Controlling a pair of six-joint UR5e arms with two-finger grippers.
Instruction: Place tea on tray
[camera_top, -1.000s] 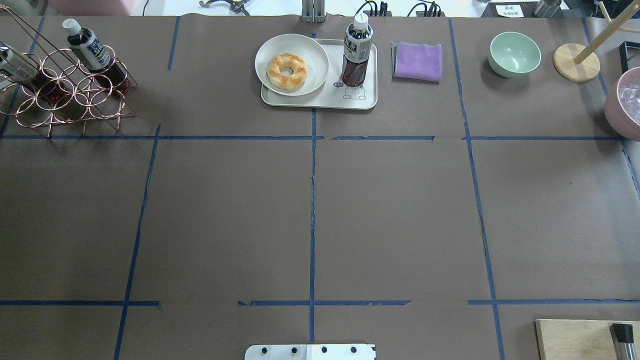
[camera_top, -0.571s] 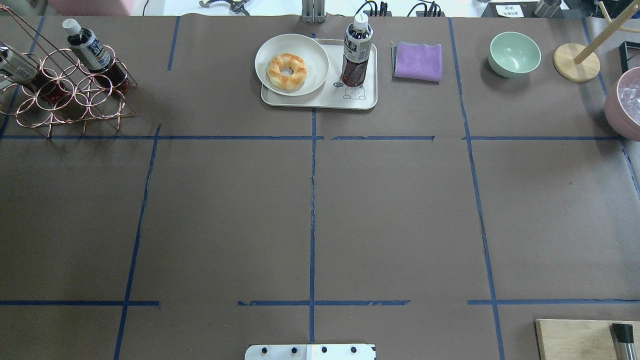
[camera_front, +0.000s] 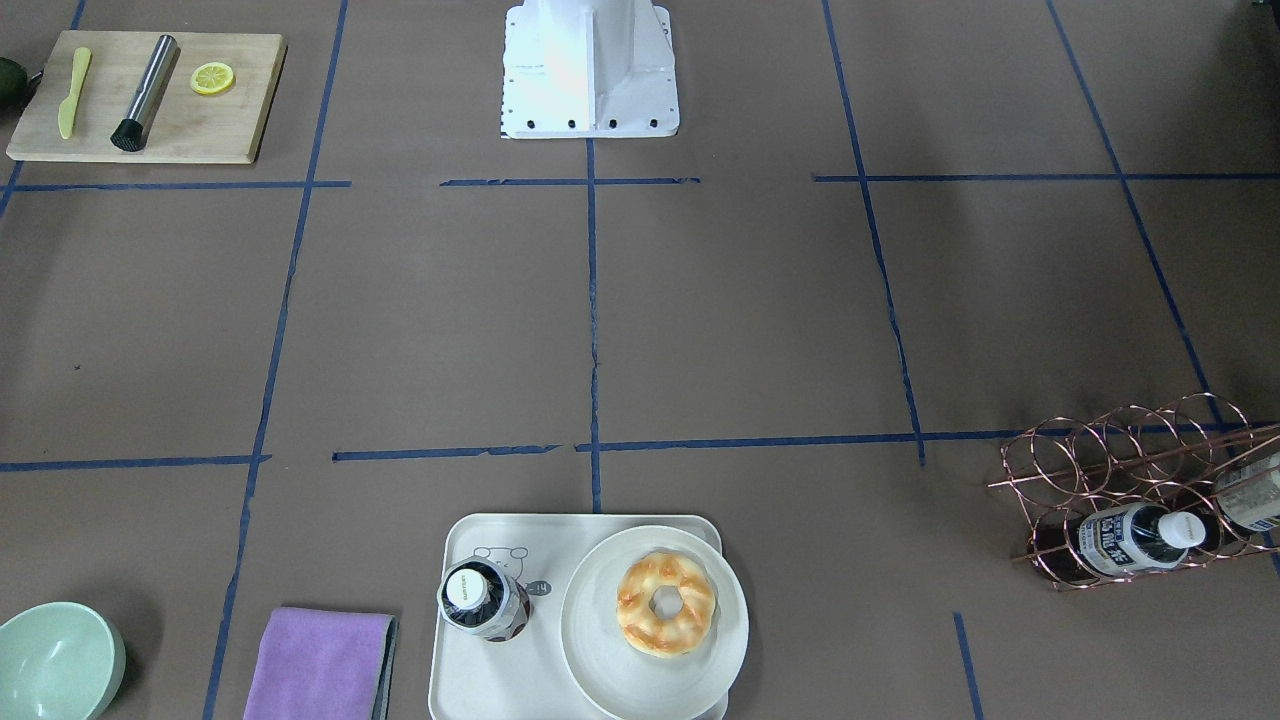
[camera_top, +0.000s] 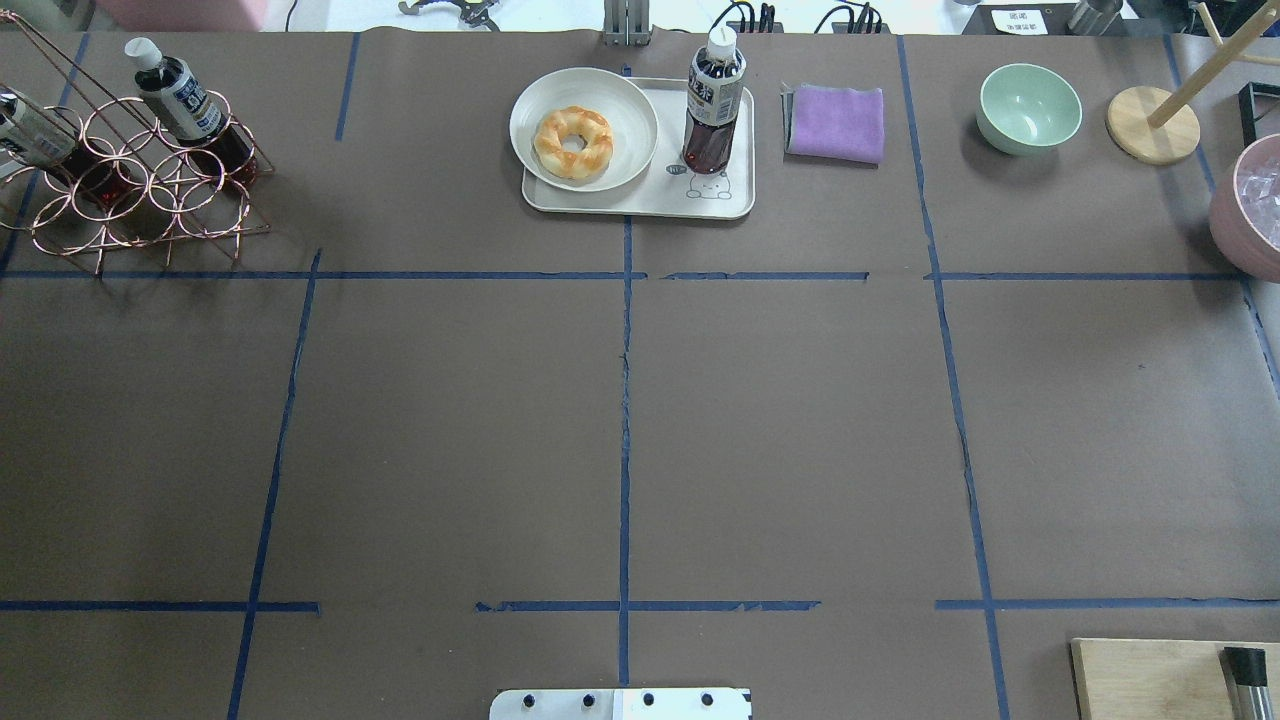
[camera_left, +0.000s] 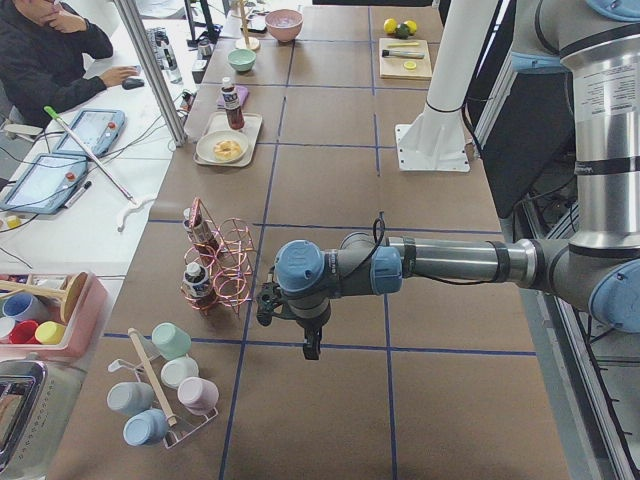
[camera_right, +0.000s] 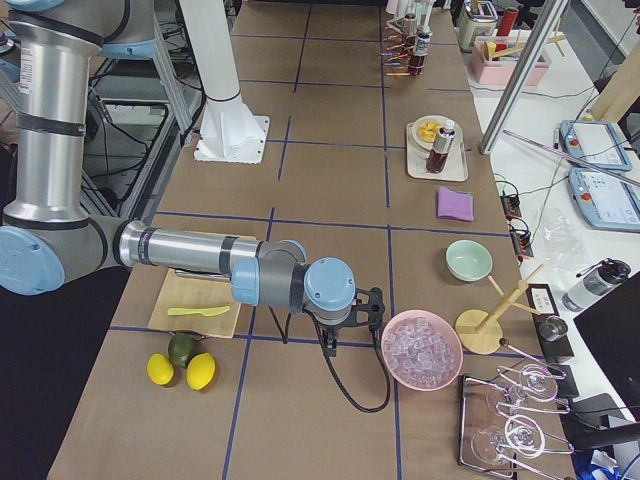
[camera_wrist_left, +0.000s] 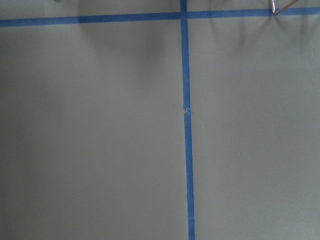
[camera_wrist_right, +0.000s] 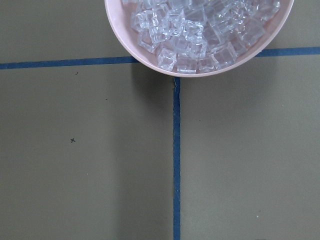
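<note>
One tea bottle (camera_top: 714, 100) stands upright on the cream tray (camera_top: 640, 205), by the printed bear at the tray's right end. It also shows in the front view (camera_front: 483, 600) on the tray (camera_front: 470, 670). Other tea bottles (camera_top: 182, 100) lie in a copper wire rack (camera_top: 140, 190) at the far left. My left gripper (camera_left: 312, 348) hangs over the table beside the rack, seen only from the side, so I cannot tell if it is open or shut. My right gripper (camera_right: 328, 344) hangs near the pink ice bowl (camera_right: 422, 348); its state cannot be told either.
A white plate with a doughnut (camera_top: 574, 140) fills the tray's left half. A purple cloth (camera_top: 836, 122), a green bowl (camera_top: 1030, 108) and a wooden stand (camera_top: 1152, 124) lie to the tray's right. A cutting board (camera_front: 150, 96) is near the robot's right.
</note>
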